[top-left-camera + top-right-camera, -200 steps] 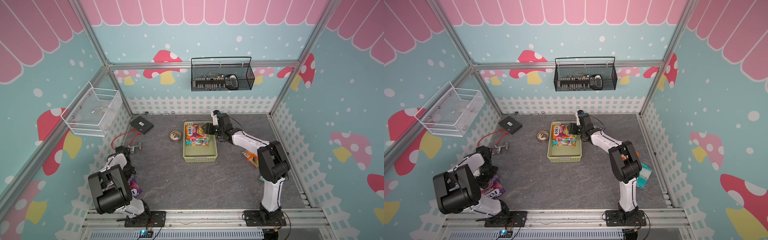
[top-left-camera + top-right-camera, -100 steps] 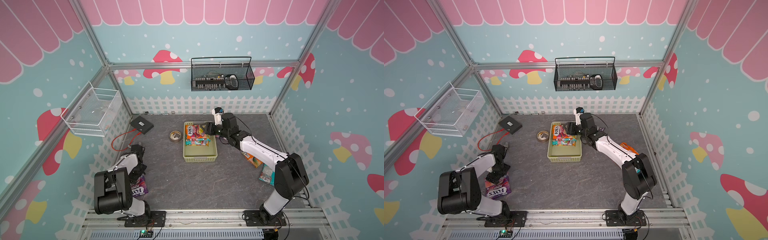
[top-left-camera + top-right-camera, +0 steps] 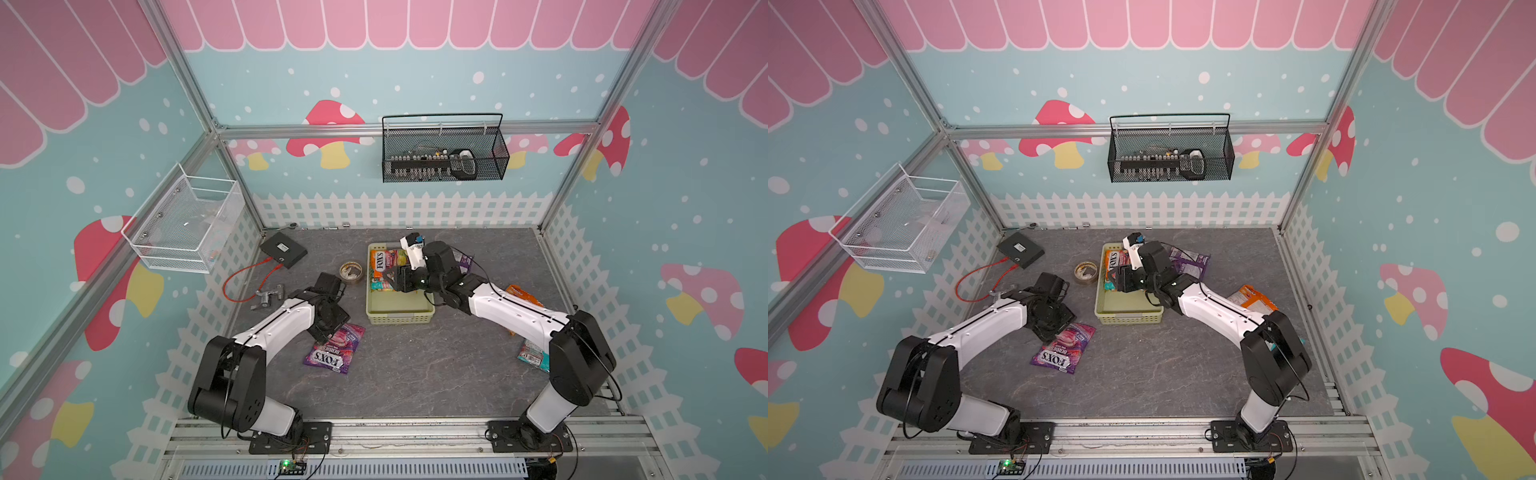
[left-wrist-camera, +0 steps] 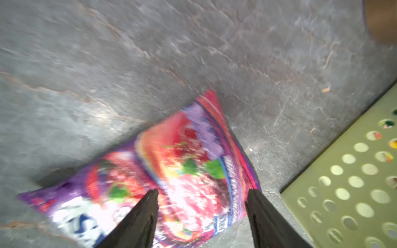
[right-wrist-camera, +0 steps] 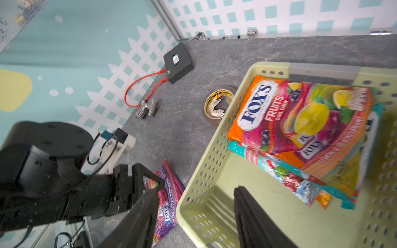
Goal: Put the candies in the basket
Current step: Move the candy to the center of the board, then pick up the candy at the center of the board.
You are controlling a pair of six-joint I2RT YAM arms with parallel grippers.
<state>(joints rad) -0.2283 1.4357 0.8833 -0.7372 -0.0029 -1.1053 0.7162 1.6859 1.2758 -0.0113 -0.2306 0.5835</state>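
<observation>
Near the left side of the grey surface [image 3: 415, 374], the left claw [image 4: 202, 206] stands with jaws apart astride one end of a purple FOX'S bag [image 3: 334, 349]. Blur in the left wrist view hides whether the fingers touch it. That bag lies outside the basket [image 3: 399, 318], just left of its near corner. Over the basket the right claw [image 5: 193, 206] hangs with jaws apart and nothing between them. Inside, an orange FOX'S bag [image 5: 300, 120] mostly covers a teal bag [image 5: 290, 178]. Right of the basket, the right arm partly hides a second purple bag [image 3: 1190, 259], a loose orange bag [image 3: 1252, 297] and a second teal bag [image 3: 532, 355].
</observation>
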